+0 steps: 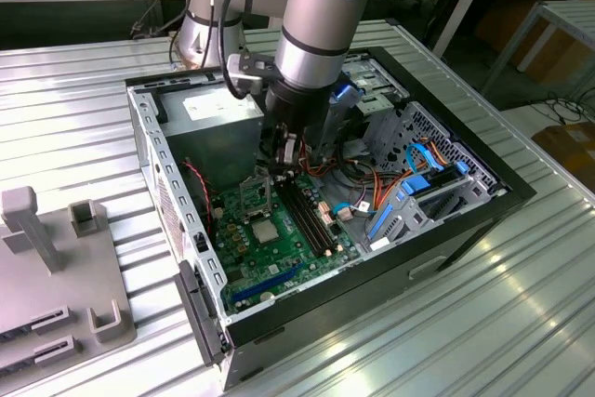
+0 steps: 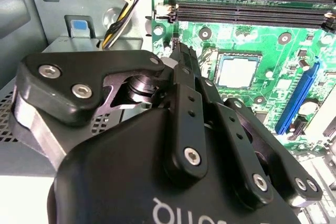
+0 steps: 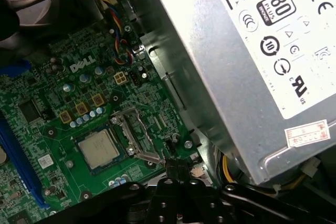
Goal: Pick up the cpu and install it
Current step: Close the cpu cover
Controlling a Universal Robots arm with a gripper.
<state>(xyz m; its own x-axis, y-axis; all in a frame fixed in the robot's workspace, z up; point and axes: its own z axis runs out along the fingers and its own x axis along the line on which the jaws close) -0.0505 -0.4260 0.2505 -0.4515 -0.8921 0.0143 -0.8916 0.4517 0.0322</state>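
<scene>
The cpu is a small silver-grey square lying flat in its socket on the green motherboard inside the open computer case. It is also seen in both wrist views, the cpu and the cpu. The socket's metal hinged frame stands swung open beside it. My gripper hangs low over the board just beside that frame, a short way off the cpu. In both wrist views the black fingers are pressed together, gripper shut, with nothing seen between them.
The grey power-supply box rises close beside the gripper, with yellow and black cables under it. Long black memory slots run along the board past the socket. A blue slot and case walls hem in the space.
</scene>
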